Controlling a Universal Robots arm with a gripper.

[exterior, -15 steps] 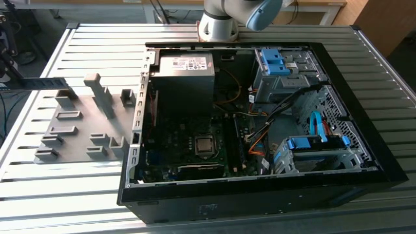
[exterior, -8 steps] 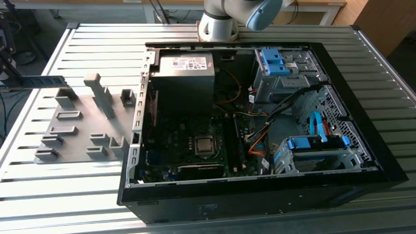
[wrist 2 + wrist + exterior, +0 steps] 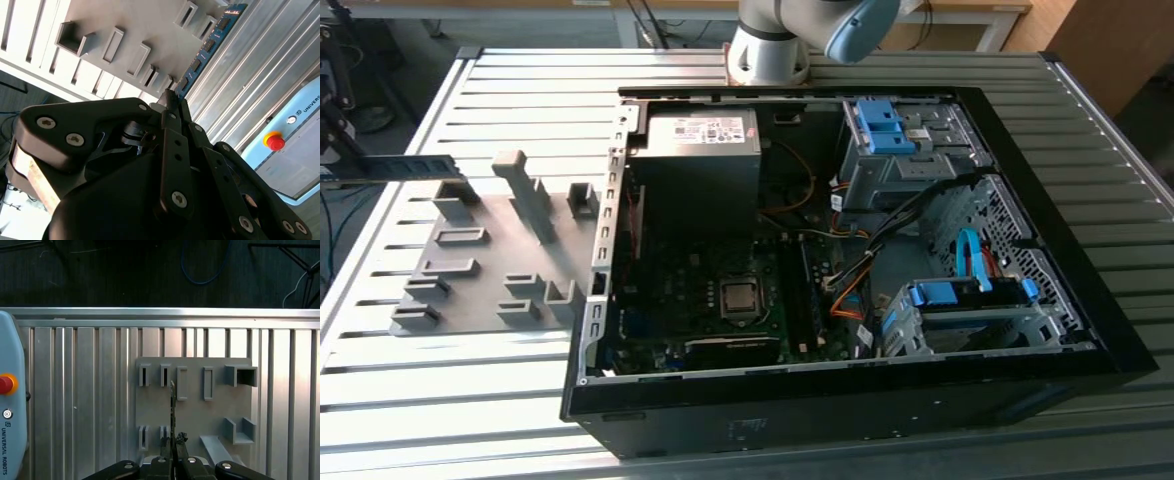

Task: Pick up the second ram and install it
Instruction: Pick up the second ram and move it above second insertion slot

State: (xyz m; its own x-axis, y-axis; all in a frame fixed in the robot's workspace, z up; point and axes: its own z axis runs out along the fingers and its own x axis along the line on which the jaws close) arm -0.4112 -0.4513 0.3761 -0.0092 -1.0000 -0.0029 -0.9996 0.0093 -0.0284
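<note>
Grips one end of the long, thin blue-green circuit-board ram stick [image 3: 210,42] with black chips in the black metal pincer [image 3: 172,100], clenched on it and holding it edge-on over the grey slotted plastic tray [image 3: 200,420], raised above its slots. Leaves bare ribbed aluminium worktop [image 3: 520,110] open around the tray's outer edges, with the open black computer case [image 3: 854,410] just beside its other edge. Notes a white printed label [image 3: 700,128] on the grey box inside that case, well apart from the tray.
</note>
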